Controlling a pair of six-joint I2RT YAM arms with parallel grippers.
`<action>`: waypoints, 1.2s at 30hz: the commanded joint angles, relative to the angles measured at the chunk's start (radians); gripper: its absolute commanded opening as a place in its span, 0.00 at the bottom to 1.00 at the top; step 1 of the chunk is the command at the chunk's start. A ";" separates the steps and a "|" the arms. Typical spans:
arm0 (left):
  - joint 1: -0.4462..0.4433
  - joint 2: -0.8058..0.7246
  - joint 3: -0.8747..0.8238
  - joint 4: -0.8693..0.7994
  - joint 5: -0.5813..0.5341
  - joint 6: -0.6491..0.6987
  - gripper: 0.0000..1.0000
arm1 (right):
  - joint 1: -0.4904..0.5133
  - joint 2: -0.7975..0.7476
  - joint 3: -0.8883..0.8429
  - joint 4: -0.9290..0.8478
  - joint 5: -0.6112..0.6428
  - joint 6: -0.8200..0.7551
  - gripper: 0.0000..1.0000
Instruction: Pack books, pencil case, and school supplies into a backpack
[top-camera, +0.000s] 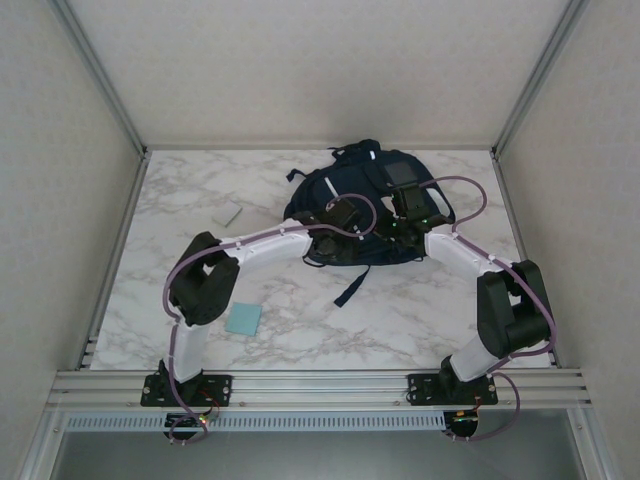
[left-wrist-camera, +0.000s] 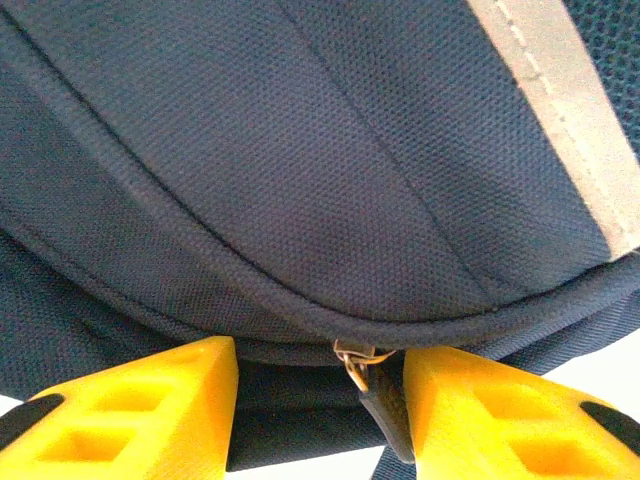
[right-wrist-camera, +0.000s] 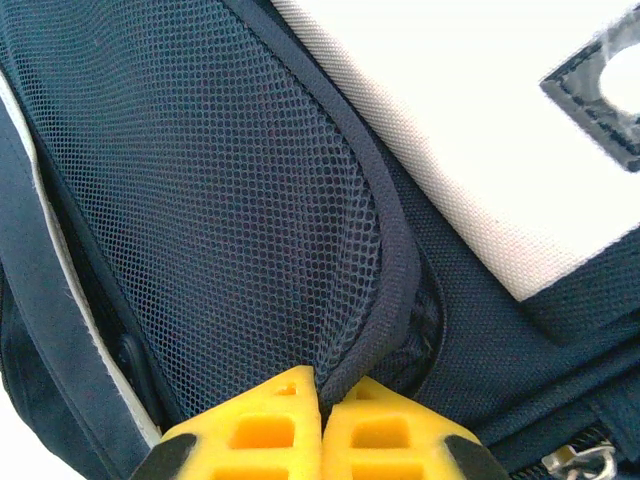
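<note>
Top external view is showing the navy backpack (top-camera: 365, 205) lying toward the far side of the marble table (top-camera: 420, 320), with both arms reaching onto it. Right gripper (right-wrist-camera: 322, 392) is pressing its fingers together on the bound edge (right-wrist-camera: 392, 260) of the backpack's mesh pocket (right-wrist-camera: 220, 200), probably bracing the fabric. Light-blue pad (top-camera: 243, 319) is lying near-left of the backpack, outside it. Small greyish block (top-camera: 232, 216) is lying just left of the backpack. Left gripper (left-wrist-camera: 320, 368) is holding its fingers spread either side of the zipper pull (left-wrist-camera: 380, 395) at the backpack's seam, apparently positioning to pinch it and open the compartment for packing.
</note>
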 joint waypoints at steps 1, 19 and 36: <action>-0.019 0.052 0.051 -0.115 0.002 0.039 0.35 | 0.029 -0.016 0.051 -0.015 -0.014 -0.048 0.00; 0.231 -0.097 -0.032 -0.143 0.057 0.284 0.00 | -0.021 0.012 0.139 -0.181 -0.055 -0.316 0.00; 0.106 -0.169 -0.089 -0.173 0.409 0.338 0.00 | -0.138 0.151 0.313 -0.211 0.091 -0.363 0.00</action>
